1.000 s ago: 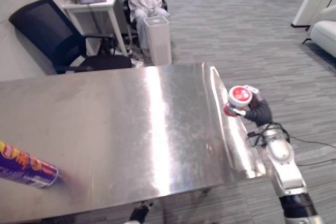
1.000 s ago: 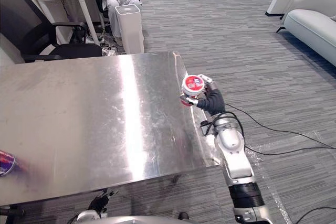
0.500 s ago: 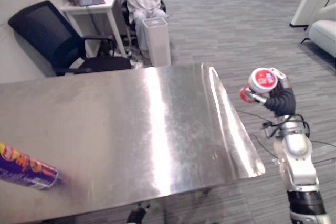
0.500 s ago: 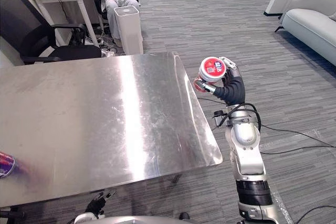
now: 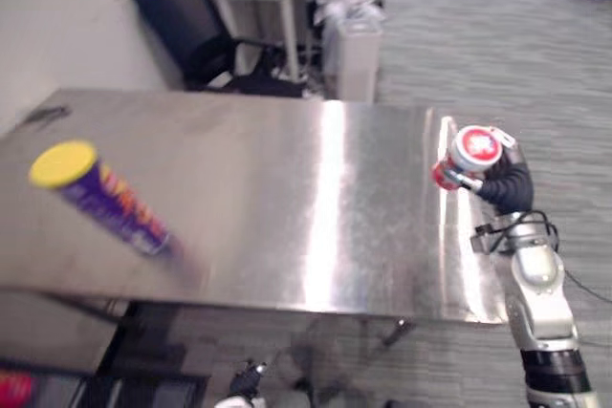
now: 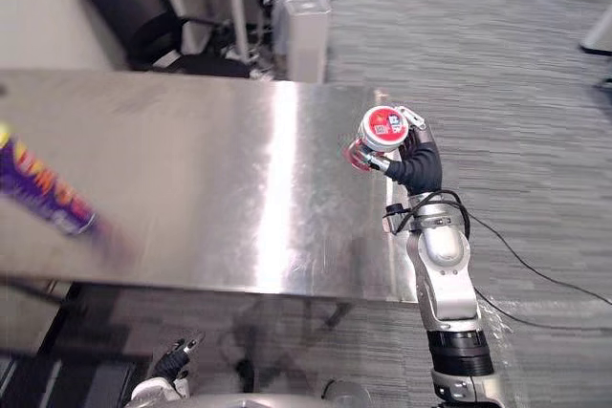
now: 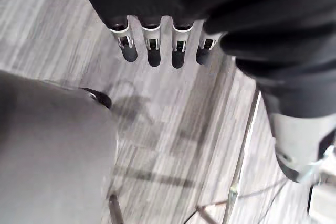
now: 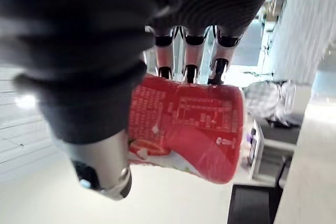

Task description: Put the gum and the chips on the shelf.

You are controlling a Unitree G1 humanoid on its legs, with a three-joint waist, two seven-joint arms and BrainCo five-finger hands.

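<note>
Right hand (image 6: 418,164) grips the red gum tub (image 6: 382,125) above the table (image 6: 239,169), at its right edge. Left hand (image 7: 152,48) hangs slack over floor (image 7: 173,129). One chips can (image 5: 113,207) stands at the table's left; one chair (image 5: 191,16) and one bin (image 5: 359,45) stand beyond.

Brightly, evenly lit from overhead. Glaring white in a band down the steel table (image 5: 239,207), 12 to 6 o'clock. Dim beneath, toward 7 o'clock.

Right hand (image 6: 411,160) raised, fingers (image 8: 192,52) curled round gum tub (image 6: 381,128), left hand (image 6: 175,358) low, relaxed
</note>
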